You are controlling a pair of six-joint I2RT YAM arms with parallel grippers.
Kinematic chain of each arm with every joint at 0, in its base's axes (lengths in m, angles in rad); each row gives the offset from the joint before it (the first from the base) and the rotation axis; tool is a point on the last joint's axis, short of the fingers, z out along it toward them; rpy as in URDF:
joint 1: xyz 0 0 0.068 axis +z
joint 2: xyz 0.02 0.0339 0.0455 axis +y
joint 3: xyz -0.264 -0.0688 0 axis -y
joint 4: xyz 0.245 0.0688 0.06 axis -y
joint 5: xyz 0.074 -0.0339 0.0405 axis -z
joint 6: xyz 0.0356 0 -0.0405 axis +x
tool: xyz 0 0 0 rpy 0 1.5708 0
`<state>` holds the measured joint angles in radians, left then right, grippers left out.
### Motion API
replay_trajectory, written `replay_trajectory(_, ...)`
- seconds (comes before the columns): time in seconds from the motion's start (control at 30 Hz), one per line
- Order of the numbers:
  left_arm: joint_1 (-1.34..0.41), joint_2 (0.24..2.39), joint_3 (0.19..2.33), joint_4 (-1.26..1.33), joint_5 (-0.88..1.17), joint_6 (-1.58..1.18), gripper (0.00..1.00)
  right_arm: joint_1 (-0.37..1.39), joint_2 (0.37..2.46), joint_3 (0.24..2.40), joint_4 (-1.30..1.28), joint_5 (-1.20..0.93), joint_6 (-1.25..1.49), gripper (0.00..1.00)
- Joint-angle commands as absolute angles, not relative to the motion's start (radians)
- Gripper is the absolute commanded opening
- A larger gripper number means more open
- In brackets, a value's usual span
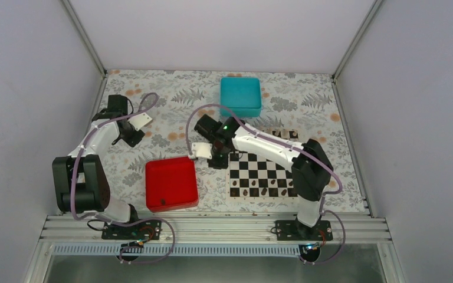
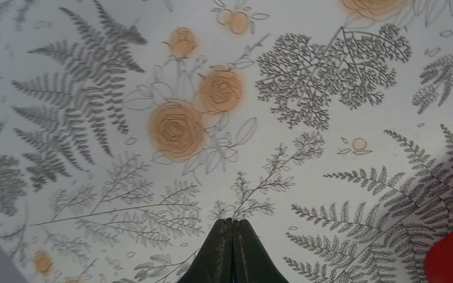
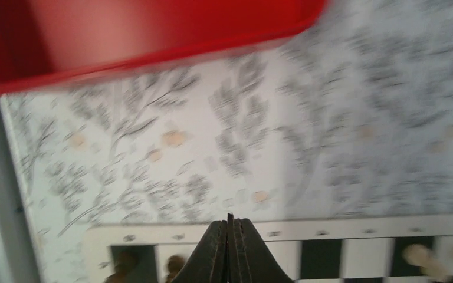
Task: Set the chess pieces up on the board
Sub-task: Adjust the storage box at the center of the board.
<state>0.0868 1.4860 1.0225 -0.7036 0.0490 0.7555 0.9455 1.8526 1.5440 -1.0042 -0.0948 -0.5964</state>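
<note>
Chess pieces (image 1: 263,191) stand along the board (image 1: 258,167) near row; one stray dark speck sits in the red tray (image 1: 174,174). Right gripper (image 1: 219,161), pinched together and empty, hangs beside the board's left edge with the tray just leftward. It's nearer than the left gripper (image 2: 232,227), which is also pinched.

Robotics lab test cell. Boxed in on three sides by plain pale panels (image 1: 29,88), joined at corners with aluminium profile posts (image 1: 85,36). Slotted aluminium rail (image 1: 212,226) along near edge, left arm (image 1: 85,177) and right arm (image 1: 268,148) bolted on side by side, lavender cables (image 1: 173,236) looping from bases. Floral-print cover (image 1: 171,106) over tabletop. Few staged props only: red tray (image 1: 174,180), teal box (image 1: 240,94), chessboard (image 1: 259,174).
</note>
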Motion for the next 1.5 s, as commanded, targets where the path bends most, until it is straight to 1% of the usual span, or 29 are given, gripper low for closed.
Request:
replay_trajectory(0.0, 0.081, 1.517, 1.016, -0.745, 0.101, 0.810, 0.02, 1.062, 1.828, 1.477, -1.104, -0.151, -0.594, 0.04)
replay_trajectory(0.23, 0.076, 1.534, 1.023, -0.812, 0.142, 0.864, 0.02, 1.280, 1.878, 1.565, -1.178, -0.237, -0.590, 0.04)
replay_trajectory(0.37, 0.069, 1.543, 0.999, -0.821, 0.136, 0.876, 0.02, 1.354, 1.952, 1.619, -1.191, -0.266, -0.606, 0.04)
replay_trajectory(0.5, 0.066, 1.545, 0.972, -0.823, 0.141, 0.882, 0.02, 1.369, 2.009, 1.648, -1.180, -0.281, -0.619, 0.04)
replay_trajectory(0.6, 0.058, 1.545, 0.952, -0.831, 0.141, 0.887, 0.02, 1.372, 2.041, 1.662, -1.153, -0.288, -0.622, 0.04)
replay_trajectory(0.73, 0.050, 1.538, 0.920, -0.837, 0.138, 0.895, 0.02, 1.368, 2.078, 1.653, -1.097, -0.235, -0.599, 0.04)
replay_trajectory(0.97, 0.041, 1.513, 0.895, -0.843, 0.162, 0.896, 0.02, 1.333, 2.081, 1.635, -1.023, -0.172, -0.560, 0.04)
replay_trajectory(1.03, 0.033, 1.516, 0.892, -0.844, 0.173, 0.890, 0.02, 1.282, 2.082, 1.639, -1.016, -0.163, -0.555, 0.04)
replay_trajectory(1.27, -0.002, 1.514, 0.874, -0.827, 0.198, 0.868, 0.02, 1.212, 2.076, 1.625, -0.991, -0.123, -0.545, 0.04)
replay_trajectory(1.47, -0.023, 1.511, 0.865, -0.849, 0.177, 0.859, 0.02, 1.160, 2.077, 1.617, -0.949, -0.101, -0.527, 0.04)
